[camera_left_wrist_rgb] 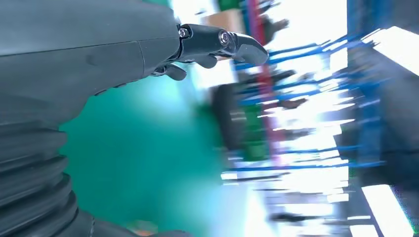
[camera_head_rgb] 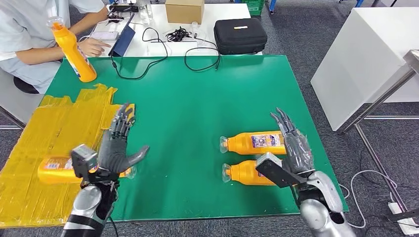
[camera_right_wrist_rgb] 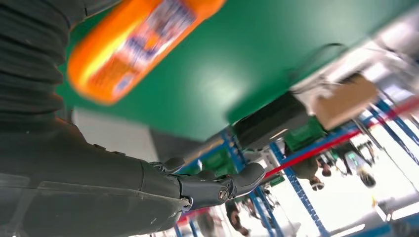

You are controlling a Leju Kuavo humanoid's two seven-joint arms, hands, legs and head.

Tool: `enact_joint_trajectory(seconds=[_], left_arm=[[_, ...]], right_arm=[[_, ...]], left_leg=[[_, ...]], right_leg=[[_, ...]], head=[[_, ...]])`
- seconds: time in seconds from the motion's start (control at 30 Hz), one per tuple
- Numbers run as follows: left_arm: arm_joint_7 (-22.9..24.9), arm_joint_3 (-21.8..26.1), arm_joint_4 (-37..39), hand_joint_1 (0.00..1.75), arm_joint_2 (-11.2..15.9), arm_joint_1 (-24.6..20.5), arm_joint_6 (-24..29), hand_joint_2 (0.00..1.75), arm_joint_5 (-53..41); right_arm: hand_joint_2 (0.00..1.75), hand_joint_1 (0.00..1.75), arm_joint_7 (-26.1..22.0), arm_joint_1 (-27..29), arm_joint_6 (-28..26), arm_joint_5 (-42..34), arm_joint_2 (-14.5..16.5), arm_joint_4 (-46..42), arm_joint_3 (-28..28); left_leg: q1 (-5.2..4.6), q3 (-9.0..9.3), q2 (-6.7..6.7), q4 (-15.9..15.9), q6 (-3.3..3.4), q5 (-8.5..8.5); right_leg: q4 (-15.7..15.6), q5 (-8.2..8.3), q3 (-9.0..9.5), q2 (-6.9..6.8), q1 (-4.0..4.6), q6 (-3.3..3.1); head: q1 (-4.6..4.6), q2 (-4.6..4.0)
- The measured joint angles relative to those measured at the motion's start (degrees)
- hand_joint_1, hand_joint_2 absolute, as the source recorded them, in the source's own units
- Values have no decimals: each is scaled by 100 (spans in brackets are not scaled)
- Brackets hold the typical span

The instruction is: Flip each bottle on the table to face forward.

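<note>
Hands hovering empty-fingered over the green table [camera_head_rgb: 197, 108], most bottles lying flat.

Left hand [camera_head_rgb: 116, 148] and right hand [camera_head_rgb: 295, 144] are spreading wide, grasping nothing, probably readying to flip: two orange bottles [camera_head_rgb: 254, 143] are lying beside the right, another [camera_head_rgb: 57, 170] on yellow tape; a fourth is standing upright on the table.

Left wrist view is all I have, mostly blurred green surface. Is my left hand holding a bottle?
Observer: No. The left hand is open, fingers spread, above the green table mat.
Operator: Where's the nearest bottle?
Observer: An orange plastic bottle lies on its side on the yellow taped sheet, partly behind that hand.
Operator: And the right side?
Observer: The right hand is open beside two more orange bottles lying flat.
</note>
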Motion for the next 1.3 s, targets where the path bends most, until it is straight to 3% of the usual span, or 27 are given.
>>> enact_joint_trajectory(seconds=[0.1,0.23,0.53,0.7,1.3], left_arm=[[-98,52,-716,0,-109,203,-54,175,379],[-117,86,-1242,0,-190,336,-57,175,440],[-187,134,-1603,0,-277,417,-35,175,654],[-162,135,-1643,0,-294,329,520,175,346],[1,125,-1624,0,-274,197,733,175,304]], right_arm=[[175,0,162,-477,379,94,-337,168,1],[175,0,219,-871,476,116,-573,361,5],[175,0,353,-1307,818,126,-780,700,104],[175,0,188,-1940,1160,-32,-971,1394,368],[175,0,339,-2404,1092,475,-817,3103,1181]], left_leg=[[-4,0,-5,0,7,5],[-4,0,-17,0,12,10],[-3,-2,-15,0,12,10],[-5,-1,-24,1,18,16],[-4,-2,-26,1,19,16]], right_leg=[[-1,3,1,-1,-4,5],[0,5,3,-4,-4,8],[1,5,2,-4,-3,8],[0,8,5,-11,-5,12],[1,9,5,-15,-4,14]], head=[[-1,0],[-1,0],[-2,0],[0,0],[-1,0]])
